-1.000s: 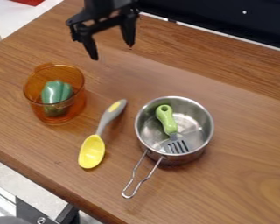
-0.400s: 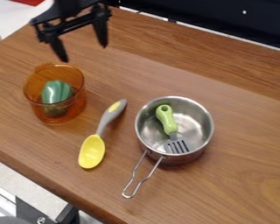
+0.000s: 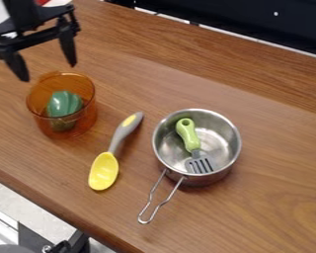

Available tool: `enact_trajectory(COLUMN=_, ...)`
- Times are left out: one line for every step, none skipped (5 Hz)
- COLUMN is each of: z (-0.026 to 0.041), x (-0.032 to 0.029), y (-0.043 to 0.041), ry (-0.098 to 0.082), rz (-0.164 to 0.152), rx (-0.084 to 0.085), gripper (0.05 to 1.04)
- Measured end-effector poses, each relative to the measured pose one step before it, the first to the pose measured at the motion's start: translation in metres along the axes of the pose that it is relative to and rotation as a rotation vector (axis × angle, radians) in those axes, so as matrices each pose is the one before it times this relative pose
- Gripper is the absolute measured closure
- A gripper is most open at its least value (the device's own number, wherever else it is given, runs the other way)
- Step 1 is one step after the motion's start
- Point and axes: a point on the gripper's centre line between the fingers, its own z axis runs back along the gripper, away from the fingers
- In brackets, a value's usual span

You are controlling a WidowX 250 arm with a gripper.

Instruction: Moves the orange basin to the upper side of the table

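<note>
Current step, as judged: approach for grasp. The gripper is at ten o'clock in the view, fingers spread wide, nothing held. The orange basin stands upright on the table, between nine and ten o'clock. Next, align the fingers with its rim, lower, and close on the wall before transfer toward twelve o'clock. Basin body: translucent, round, tab at eleven o'clock, green pepper inside

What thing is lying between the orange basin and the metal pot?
In the camera view, a spoon with a grey handle and yellow scoop lies between the orange basin and the metal pot.
</note>
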Motion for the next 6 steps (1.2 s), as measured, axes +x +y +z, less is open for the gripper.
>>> enact_trajectory(z=-0.00725, x=-0.00323, y=0.02219, ry=-0.0189, rz=0.0121, rx=0.0102, gripper=0.085)
enact_trajectory(z=-0.01211, x=-0.00390, y=0.01174, ry=-0.0285, rz=0.0133, rx=0.0183, gripper=0.085)
enact_trajectory(z=-0.01399, x=-0.00619, y=0.00206, ry=-0.0256, rz=0.0186, rx=-0.0058, gripper=0.085)
enact_trajectory(z=-0.00788, x=-0.00284, y=-0.00407, ry=-0.0323, rz=0.0103, rx=-0.0047, gripper=0.085)
enact_trajectory(z=-0.00230, x=0.00049, y=-0.00187, ry=-0.0264, rz=-0.0009, rx=0.0191, gripper=0.128)
enact_trajectory(z=-0.00572, x=-0.00259, y=-0.00004, ry=0.0112, rz=0.0003, rx=0.0386, gripper=0.385)
